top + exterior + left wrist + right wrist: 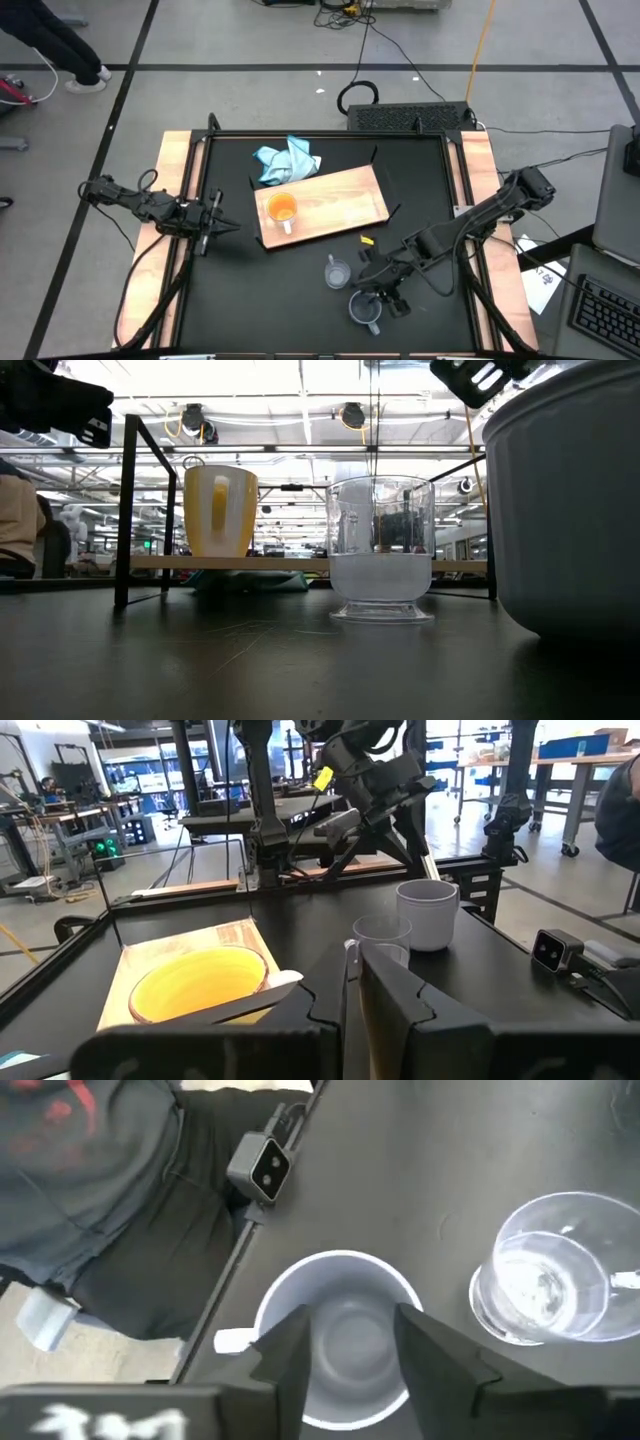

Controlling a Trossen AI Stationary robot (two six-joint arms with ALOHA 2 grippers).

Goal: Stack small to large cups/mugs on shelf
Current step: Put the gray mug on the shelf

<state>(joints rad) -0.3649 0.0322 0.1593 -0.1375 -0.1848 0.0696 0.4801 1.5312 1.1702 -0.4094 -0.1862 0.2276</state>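
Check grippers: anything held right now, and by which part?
Nothing held. Right gripper is open, its fingers straddling the grey-blue mug rim without clamping. Left gripper is shut on nothing, off the board.

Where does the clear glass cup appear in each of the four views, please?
High view: the clear glass cup stands on the black table, below the wooden board.
Low view: centre, in front of the board.
Left wrist view: beside the grey-blue mug, nearer the camera.
Right wrist view: at the right edge, beside the same mug, which sits below the right gripper.
Shared landmark: the grey-blue mug, next to the cup in every view.
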